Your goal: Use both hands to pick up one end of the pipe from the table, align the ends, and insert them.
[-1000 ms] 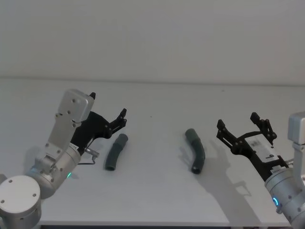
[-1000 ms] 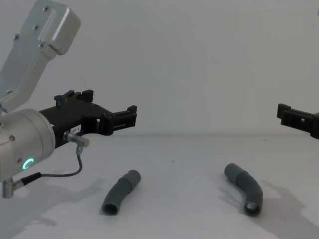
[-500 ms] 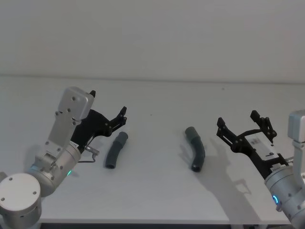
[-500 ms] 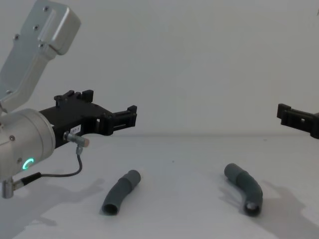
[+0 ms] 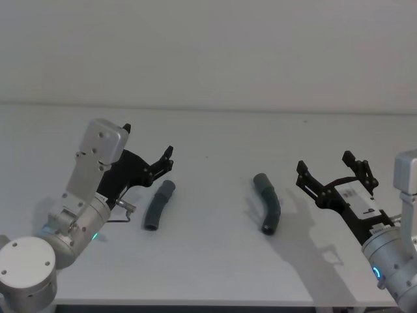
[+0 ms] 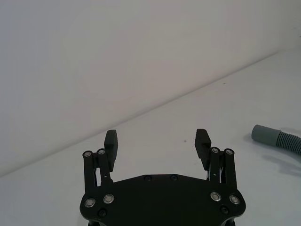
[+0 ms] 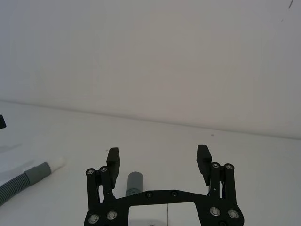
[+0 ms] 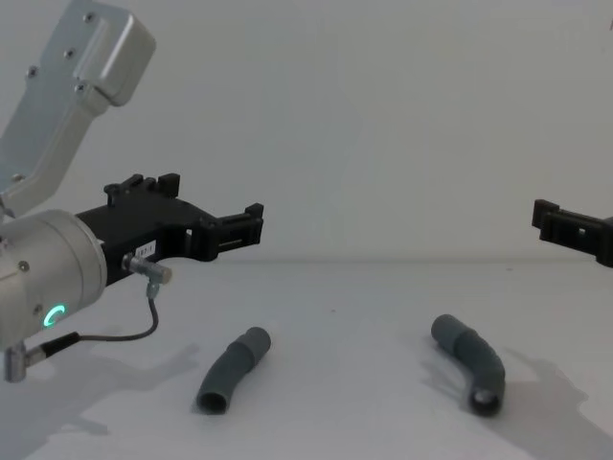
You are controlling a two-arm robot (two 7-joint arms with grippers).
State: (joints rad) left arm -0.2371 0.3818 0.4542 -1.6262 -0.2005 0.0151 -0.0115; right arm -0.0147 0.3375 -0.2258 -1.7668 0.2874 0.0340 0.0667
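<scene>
Broadest of all, a plain matte white-grey bench [image 5: 215,274]. At the left, a thick silver cylindrical arm [image 5: 98,156] with a green light ring, ending in the black plastic two-finger left claw [image 6: 156,141]: spread wide, gripping nothing, hovering above the bench, with a thin grey cable [image 8: 120,335] looping under the wrist. At the right, a matching silver arm [image 5: 391,261] with the black right claw [image 7: 157,155]: likewise spread wide and empty, raised off the bench. Between them, two short dark grey bent hose pieces with ribbed middles, flat on the bench, well apart from each other, neither one held: the left piece [image 5: 158,207], its far end near the left claw but below and clear of it, and the right piece [image 5: 268,203], lying ahead of the right claw and apart from it. Smaller again, the smooth round ends: the right piece's cuff [image 6: 264,134] and the left piece's cuff [image 7: 36,173], the latter ending in a narrower white tip [image 7: 56,162]. By the look of it, the approach step, ahead of any grasp; nothing lifted, nothing lined up. Next, probably: bring each claw down astride its own piece, close on the ribbed middle, leaving the mating ends free, lift, then turn the white tip toward the open cuff opposite.
</scene>
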